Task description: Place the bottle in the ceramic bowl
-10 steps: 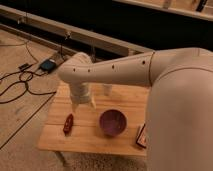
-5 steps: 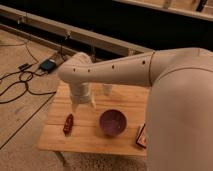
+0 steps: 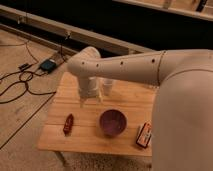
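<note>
Up-left of ceramic bowl (image 3: 113, 129), pincer (image 3: 90, 101)

End effector (image 3: 90, 101) slightly rightward over table (image 3: 54, 136)

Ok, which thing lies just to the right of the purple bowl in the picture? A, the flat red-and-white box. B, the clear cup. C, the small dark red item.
A: the red-and-white box lies just right of the purple bowl; the small dark red item is on its left, and the claw hangs behind the bowl, upper left.
</note>
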`<state>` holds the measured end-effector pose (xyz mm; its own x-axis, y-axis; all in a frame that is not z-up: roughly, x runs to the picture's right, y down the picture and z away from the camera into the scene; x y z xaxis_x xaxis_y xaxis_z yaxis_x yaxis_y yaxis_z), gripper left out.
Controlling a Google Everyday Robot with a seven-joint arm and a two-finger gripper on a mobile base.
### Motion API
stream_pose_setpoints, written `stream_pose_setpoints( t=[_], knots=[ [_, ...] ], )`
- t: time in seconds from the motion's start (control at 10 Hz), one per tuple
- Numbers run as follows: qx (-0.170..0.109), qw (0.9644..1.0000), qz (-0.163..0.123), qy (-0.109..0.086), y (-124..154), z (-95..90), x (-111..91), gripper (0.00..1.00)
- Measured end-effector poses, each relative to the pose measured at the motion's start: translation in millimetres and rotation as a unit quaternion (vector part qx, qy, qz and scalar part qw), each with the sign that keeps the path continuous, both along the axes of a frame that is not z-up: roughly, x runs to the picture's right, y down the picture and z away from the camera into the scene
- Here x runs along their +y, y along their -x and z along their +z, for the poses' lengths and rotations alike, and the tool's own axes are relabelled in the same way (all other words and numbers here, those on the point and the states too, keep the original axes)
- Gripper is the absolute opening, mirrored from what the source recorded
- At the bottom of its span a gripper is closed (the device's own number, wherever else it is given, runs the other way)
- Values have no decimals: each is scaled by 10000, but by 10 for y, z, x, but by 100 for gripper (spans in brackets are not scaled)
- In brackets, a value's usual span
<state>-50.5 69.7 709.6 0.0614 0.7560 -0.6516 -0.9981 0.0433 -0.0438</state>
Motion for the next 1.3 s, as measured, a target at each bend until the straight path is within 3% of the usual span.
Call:
stream_pose_setpoints(
  t=[0.4, 0.7, 0.9, 1.3],
  knots=[
    [634, 9964, 385, -415, -968, 249, -453, 65],
    [971, 9909, 583, -725, -1439, 588, -698, 65],
    [1182, 9856, 824, -885, -1756, 690, -898, 65],
    [1473, 9775, 1188, -932, -2357, 727, -1230, 65]
  ],
)
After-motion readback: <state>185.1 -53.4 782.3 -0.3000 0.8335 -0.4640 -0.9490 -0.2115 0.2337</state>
